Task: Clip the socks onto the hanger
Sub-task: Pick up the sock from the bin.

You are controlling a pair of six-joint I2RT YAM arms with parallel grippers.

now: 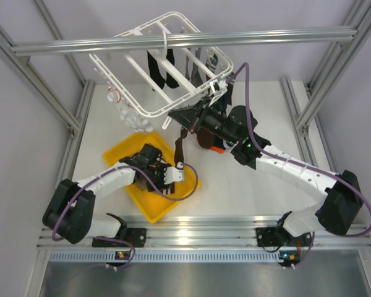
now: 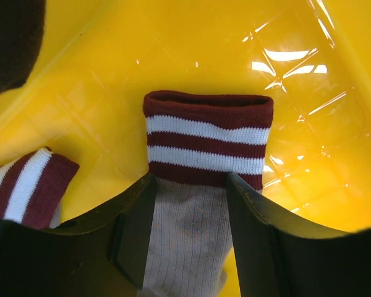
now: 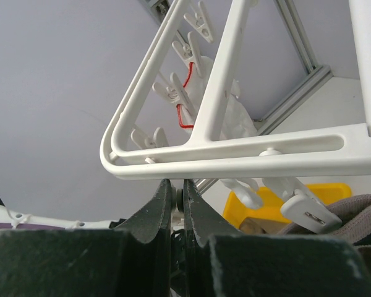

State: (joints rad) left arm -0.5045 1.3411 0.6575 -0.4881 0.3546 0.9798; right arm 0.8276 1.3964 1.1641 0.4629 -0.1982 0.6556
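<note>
A beige sock with a maroon-and-white striped cuff (image 2: 207, 133) lies flat in the yellow tray (image 2: 99, 93). My left gripper (image 2: 190, 182) is open, one finger along each side of it. The same gripper (image 1: 173, 173) shows low over the tray in the top view. The white hanger (image 1: 167, 62) hangs tilted from the top bar, with dark socks (image 1: 164, 71) clipped inside it. My right gripper (image 1: 172, 115) is at the hanger's near edge. Its jaws (image 3: 175, 182) are shut on the edge of the frame (image 3: 235, 158). A dark brown sock (image 1: 180, 147) dangles below it.
A second striped sock (image 2: 25, 182) and a dark one (image 2: 9, 37) also lie in the tray. A black sock with orange trim (image 1: 211, 143) rests on the table under the right arm. White clips (image 3: 303, 207) dangle from the frame. Aluminium posts and a crossbar (image 1: 179, 40) ring the workspace.
</note>
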